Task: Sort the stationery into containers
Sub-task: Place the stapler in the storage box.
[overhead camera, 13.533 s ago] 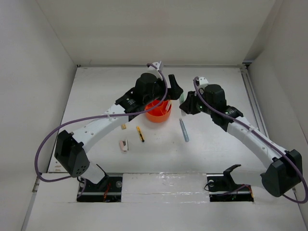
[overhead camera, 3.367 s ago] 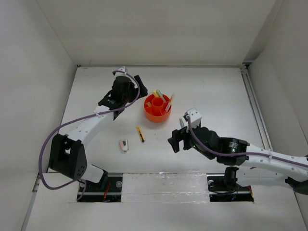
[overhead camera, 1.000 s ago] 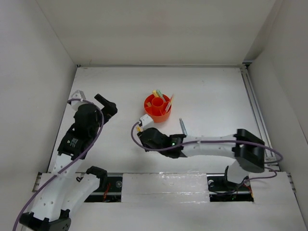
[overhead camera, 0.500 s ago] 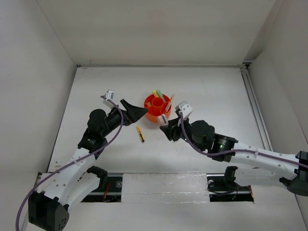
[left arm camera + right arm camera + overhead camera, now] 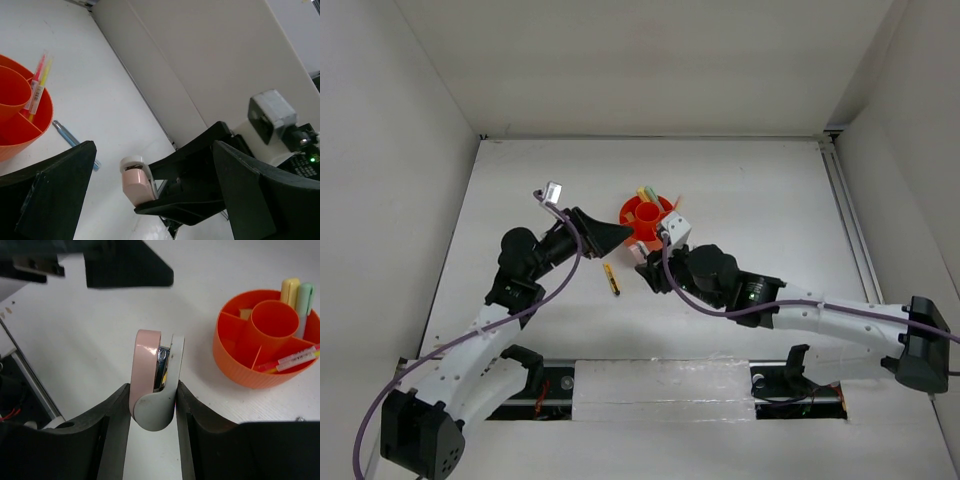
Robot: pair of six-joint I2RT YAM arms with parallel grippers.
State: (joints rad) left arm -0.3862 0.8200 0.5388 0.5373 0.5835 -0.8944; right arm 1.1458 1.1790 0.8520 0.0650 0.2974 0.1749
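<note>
My right gripper (image 5: 155,405) is shut on a pink-and-white stapler (image 5: 154,371), held upright above the table just left of the orange tub (image 5: 235,365). The same stapler (image 5: 136,186) shows in the left wrist view between the right gripper's dark fingers. The tub (image 5: 645,217) holds yellow and pale green markers (image 5: 296,294) and thin pens (image 5: 295,359). My left gripper (image 5: 605,236) hangs open beside the tub, empty. A yellow-black utility knife lies on the table between the arms. A grey-blue pen (image 5: 75,144) lies past the tub.
White walls close in the table on three sides. A metal rail (image 5: 845,215) runs along the right edge. The two grippers hang close together in front of the tub.
The pink-and-white stapler has left the table and is now in my right gripper. In the last half second that gripper moved a little left and nearer; the left arm barely moved.
</note>
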